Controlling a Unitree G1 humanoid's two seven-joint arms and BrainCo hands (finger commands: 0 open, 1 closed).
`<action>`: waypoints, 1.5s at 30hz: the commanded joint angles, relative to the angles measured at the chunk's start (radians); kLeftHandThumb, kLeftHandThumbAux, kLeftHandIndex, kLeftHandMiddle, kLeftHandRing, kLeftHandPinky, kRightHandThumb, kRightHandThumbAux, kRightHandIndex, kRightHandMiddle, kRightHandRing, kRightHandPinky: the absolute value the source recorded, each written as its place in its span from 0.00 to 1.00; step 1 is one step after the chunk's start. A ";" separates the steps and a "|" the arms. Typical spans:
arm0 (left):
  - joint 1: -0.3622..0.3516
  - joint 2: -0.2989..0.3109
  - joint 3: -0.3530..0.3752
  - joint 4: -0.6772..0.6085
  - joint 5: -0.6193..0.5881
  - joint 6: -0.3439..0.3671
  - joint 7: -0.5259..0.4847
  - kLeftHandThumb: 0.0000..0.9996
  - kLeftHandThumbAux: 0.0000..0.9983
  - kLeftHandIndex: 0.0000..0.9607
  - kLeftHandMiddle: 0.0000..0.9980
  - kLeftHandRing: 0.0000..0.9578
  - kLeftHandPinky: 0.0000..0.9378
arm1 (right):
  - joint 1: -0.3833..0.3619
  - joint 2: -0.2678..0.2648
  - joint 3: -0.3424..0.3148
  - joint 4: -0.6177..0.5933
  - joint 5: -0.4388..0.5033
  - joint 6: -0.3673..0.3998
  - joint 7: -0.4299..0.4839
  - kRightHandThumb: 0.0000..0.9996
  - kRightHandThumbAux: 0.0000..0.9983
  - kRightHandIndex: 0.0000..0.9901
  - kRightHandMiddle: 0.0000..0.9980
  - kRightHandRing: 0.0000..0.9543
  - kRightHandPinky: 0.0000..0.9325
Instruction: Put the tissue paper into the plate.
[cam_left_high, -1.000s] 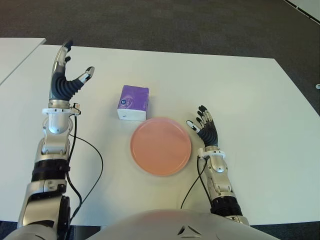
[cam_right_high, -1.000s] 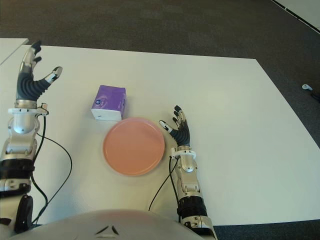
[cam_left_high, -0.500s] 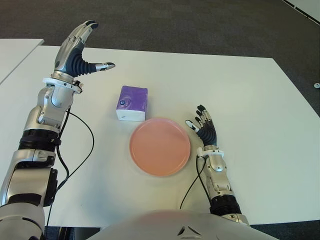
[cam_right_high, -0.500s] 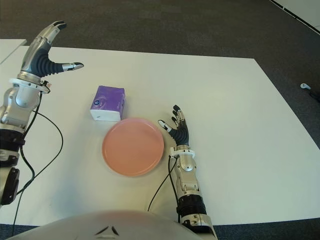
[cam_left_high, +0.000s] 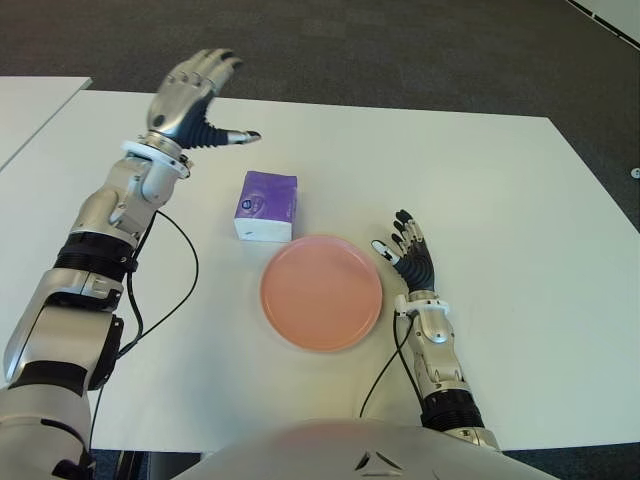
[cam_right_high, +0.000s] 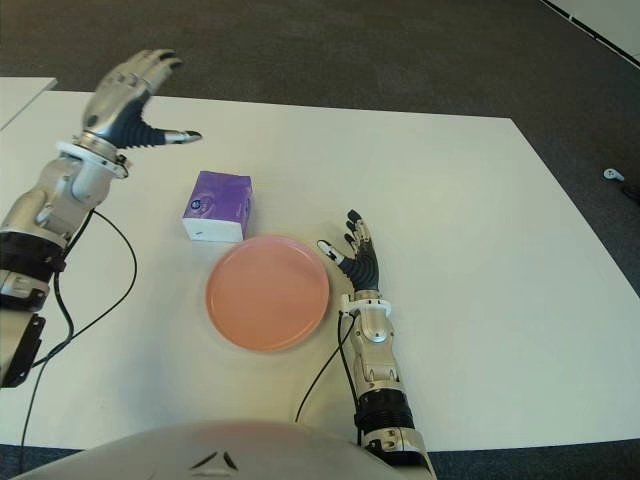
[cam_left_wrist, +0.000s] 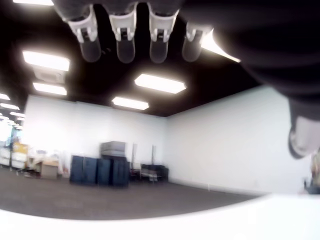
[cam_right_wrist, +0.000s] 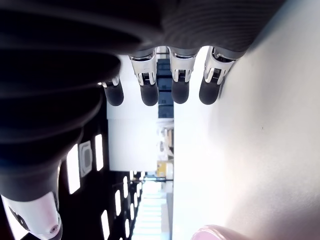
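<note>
- Eye views: my left hand (cam_left_high: 195, 95) is up above the white table (cam_left_high: 500, 200), off to the left of and beyond the tissue paper (cam_left_high: 267, 205), fingers spread and holding nothing. The tissue paper is a small purple boxy pack with a white lower edge, sitting on the table just beside the plate's far-left rim. The plate (cam_left_high: 321, 292) is round, flat, salmon pink and smooth-looking.
- My right hand (cam_left_high: 411, 260) shows just right of the plate, fingers loose, nothing in it.
- Left wrist view: my fingertips (cam_left_wrist: 124, 47) against a ceiling with light panels, the room and a table edge below; no pack here.
- Right wrist view: fingertips (cam_right_wrist: 149, 90) straight out beside the bright tabletop, plus a sliver of pink rim.
</note>
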 joint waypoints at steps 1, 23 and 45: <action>-0.032 0.014 -0.101 0.094 0.059 -0.078 -0.024 0.14 0.38 0.00 0.00 0.00 0.00 | 0.035 0.005 0.005 0.035 -0.001 0.063 -0.004 0.00 0.69 0.00 0.00 0.00 0.00; -0.150 0.029 -0.277 0.327 0.084 -0.234 -0.106 0.05 0.35 0.00 0.00 0.00 0.00 | 0.031 0.002 0.008 0.034 -0.001 0.075 -0.004 0.00 0.68 0.00 0.00 0.00 0.00; -0.171 0.045 -0.267 0.300 0.005 -0.162 -0.412 0.04 0.36 0.00 0.00 0.00 0.00 | 0.017 -0.003 0.006 0.049 0.001 0.072 -0.002 0.00 0.66 0.00 0.00 0.00 0.00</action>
